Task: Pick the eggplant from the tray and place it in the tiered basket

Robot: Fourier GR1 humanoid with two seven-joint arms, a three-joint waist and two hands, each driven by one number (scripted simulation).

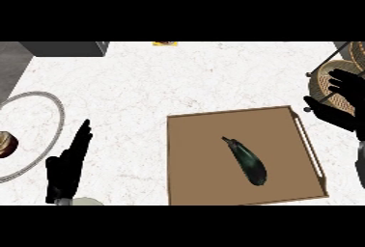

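Head view, steep look down at pale marble counter (164,82). Brown tray (206,188) sits right of centre, near edge cut off by frame. Dark eggplant (246,160) lies on tray middle, stem toward far-left, nothing touching it. Left hand (68,166) well left of tray, fingers straight and pressed together, pointing away. Right hand (341,103) just beyond tray's far-right corner, fingers spread, overlapping wicker tiered basket (324,79); basket half hidden, cropped at right edge.

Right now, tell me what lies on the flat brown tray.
Only the dark, glossy eggplant lies on the flat brown tray, at a slant, stem toward the far side. The tray's bare floor shows around it. The patch beneath the eggplant is covered. Neither black hand touches it.
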